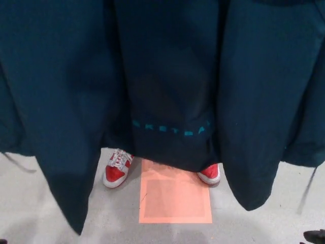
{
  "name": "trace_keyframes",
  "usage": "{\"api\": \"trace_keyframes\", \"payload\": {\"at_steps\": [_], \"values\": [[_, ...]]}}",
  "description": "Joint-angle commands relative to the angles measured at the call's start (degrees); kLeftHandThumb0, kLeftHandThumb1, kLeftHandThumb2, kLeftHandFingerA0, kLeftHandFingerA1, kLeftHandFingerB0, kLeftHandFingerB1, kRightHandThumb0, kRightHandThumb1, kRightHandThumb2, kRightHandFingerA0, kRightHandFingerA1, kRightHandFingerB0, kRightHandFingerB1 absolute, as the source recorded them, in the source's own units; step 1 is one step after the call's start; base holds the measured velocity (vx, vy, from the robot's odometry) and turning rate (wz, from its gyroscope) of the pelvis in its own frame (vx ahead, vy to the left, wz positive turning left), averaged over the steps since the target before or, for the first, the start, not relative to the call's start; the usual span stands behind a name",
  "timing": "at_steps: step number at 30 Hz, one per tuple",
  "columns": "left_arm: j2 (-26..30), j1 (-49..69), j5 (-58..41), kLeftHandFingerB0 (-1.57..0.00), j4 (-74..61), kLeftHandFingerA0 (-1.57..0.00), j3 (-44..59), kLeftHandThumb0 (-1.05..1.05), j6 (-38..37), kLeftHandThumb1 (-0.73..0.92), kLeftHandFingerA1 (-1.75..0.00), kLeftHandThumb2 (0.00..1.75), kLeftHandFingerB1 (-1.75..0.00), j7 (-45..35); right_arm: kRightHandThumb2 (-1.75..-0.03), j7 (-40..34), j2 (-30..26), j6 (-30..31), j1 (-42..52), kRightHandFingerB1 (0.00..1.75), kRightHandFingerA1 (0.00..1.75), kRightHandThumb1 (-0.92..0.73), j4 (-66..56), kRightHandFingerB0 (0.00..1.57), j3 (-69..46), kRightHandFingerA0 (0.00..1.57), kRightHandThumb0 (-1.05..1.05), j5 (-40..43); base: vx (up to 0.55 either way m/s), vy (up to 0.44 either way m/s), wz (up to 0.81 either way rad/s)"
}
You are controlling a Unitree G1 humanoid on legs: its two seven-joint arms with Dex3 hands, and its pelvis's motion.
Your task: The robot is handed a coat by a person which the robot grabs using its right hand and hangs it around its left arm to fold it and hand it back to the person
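The pale grey speckled floor (264,226) carries a flat salmon-orange rectangle (175,198), with a person's red-and-white shoe (117,170) just beside its far left corner and a second shoe (210,174) at its far right corner.

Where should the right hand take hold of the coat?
On the coat, probably the right-side panel, approached from the robot's right. It hangs free, separate from the lettered centre panel, with loose fabric to pinch. The collar is not in view.
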Motion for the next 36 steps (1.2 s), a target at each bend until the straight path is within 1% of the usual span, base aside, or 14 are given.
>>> {"api": "trace_keyframes", "payload": {"at_steps": [1, 6, 12, 18, 19, 21, 22, 24, 27, 28, 30, 33, 34, 36], "values": [[1.3, -0.1, -1.0, 0.0, 2.2, 0.0, 1.3, -0.34, -6.5, 0.59, -0.47, 1.12, -0.47, -2.5, -0.68, 0.0, -1.5, -3.5, 0.0, 0.28, 0.31, -0.92, 1.7, 0.19, 0.1, 0.22, -0.72, -0.6, 0.0, 0.0, 0.0], [1.1, -0.1, -1.2, 0.0, 2.8, 0.0, 1.8, -0.34, -6.7, 0.57, -0.47, 1.11, -0.46, -2.8, -1.09, 1.2, -0.8, -11.8, 1.5, 0.47, 0.48, -0.51, -2.7, 0.0, -1.6, 0.0, -0.36, 2.1, 0.0, 0.0, 0.0], [1.2, -0.7, -0.3, 0.0, 2.8, 0.0, 1.1, -0.35, -6.9, 0.55, -0.47, 1.1, -0.46, -2.1, -0.68, 3.3, 0.6, -21.3, 9.9, 0.28, 0.32, -0.9, -25.8, 0.19, -5.2, 0.26, -0.77, 7.6, 0.0, 0.0, 0.0], [1.5, -0.7, -1.1, -0.01, 2.7, -0.01, 1.9, -0.34, -8.2, 0.58, -0.47, 1.12, -0.47, -2.7, -0.68, 5.2, 1.0, -22.2, 23.3, 0.3, 0.34, -0.92, -66.3, 0.21, -5.8, 0.3, -0.74, 15.0, 0.0, 0.0, 0.0], [1.6, -0.7, -1.1, -0.19, 2.6, -0.2, 1.9, -0.66, -8.1, 0.89, -0.31, 0.67, -0.3, -2.7, -0.69, 5.3, 0.8, -22.1, 23.9, 0.29, 0.34, -0.92, -69.2, 0.21, -6.0, 0.28, -0.74, 15.4, 0.0, 0.0, 0.0], [1.4, -1.3, -1.5, -0.19, 2.7, -0.2, 2.3, -0.68, -6.9, 0.86, -0.31, 0.66, -0.3, -2.4, -0.69, 5.3, 0.0, -21.7, 24.9, 0.29, 0.33, -0.92, -76.4, 0.2, -6.8, 0.27, -0.77, 16.8, 0.0, 0.0, 0.0], [1.4, -1.9, -2.1, 0.0, 2.7, 0.0, 2.8, -0.35, -6.5, 0.57, -0.47, 1.1, -0.46, -2.7, -0.69, 4.5, -0.9, -21.8, 24.9, 0.3, 0.34, -0.92, -85.4, 0.2, -8.4, 0.26, -0.75, 18.5, 0.0, 0.0, 0.0], [1.6, -2.1, -2.2, 0.0, 2.7, 0.0, 2.8, -0.35, -6.2, 0.57, -0.48, 1.1, -0.47, -3.5, -1.0, 4.3, -1.6, -20.7, 24.4, 0.41, 0.44, -0.75, -91.1, 0.16, -9.7, 0.19, -0.79, 19.8, 0.0, 0.0, 0.0], [1.8, -2.1, -1.5, 0.0, 2.6, 0.0, 2.1, -0.35, -6.6, 0.57, -0.47, 1.11, -0.47, -3.4, -0.68, 3.2, -2.3, -15.7, 23.2, 0.28, 0.32, -0.88, -100.2, 0.22, -12.0, 0.3, -0.84, 23.1, 0.0, 0.0, 0.0], [1.8, -1.8, -1.2, -0.18, 2.5, -0.2, 2.0, -0.68, -7.1, 0.87, -0.31, 0.66, -0.3, -2.8, -0.67, 2.3, -3.0, -14.3, 21.5, 0.28, 0.32, -0.87, -104.7, 0.22, -13.5, 0.29, -0.81, 24.2, 0.0, 0.0, 0.0], [1.9, -1.7, -0.8, 0.0, 2.6, 0.0, 1.7, -0.35, -7.3, 0.56, -0.47, 1.1, -0.46, -2.4, -0.66, 1.3, -4.1, -11.7, 19.6, 0.29, 0.32, -0.87, -110.0, 0.21, -15.1, 0.26, -0.81, 26.4, 0.0, 0.0, 0.0], [1.6, -1.7, -1.9, 0.0, 2.6, 0.0, 2.5, -0.34, -7.2, 0.59, -0.47, 1.11, -0.47, -3.5, -0.66, 0.9, -6.0, -9.9, 13.3, 0.29, 0.3, -0.86, -112.5, 0.22, -16.8, 0.25, -0.83, 28.4, 0.0, 0.0, 0.0], [1.6, -1.5, -2.1, -0.19, 2.5, -0.21, 2.7, -0.65, -7.6, 0.88, -0.32, 0.67, -0.3, -3.9, -0.66, 1.2, -6.4, -10.2, 11.1, 0.29, 0.3, -0.87, -112.2, 0.21, -17.0, 0.24, -0.8, 28.5, 0.0, 0.0, 0.0], [1.7, -1.5, -1.4, -0.19, 2.5, -0.21, 2.2, -0.65, -8.0, 0.89, -0.32, 0.67, -0.3, -3.4, -0.66, 2.0, -7.1, -10.8, 7.5, 0.29, 0.3, -0.85, -110.9, 0.23, -17.3, 0.27, -0.79, 28.5, 0.0, 0.0, 0.0]]}}
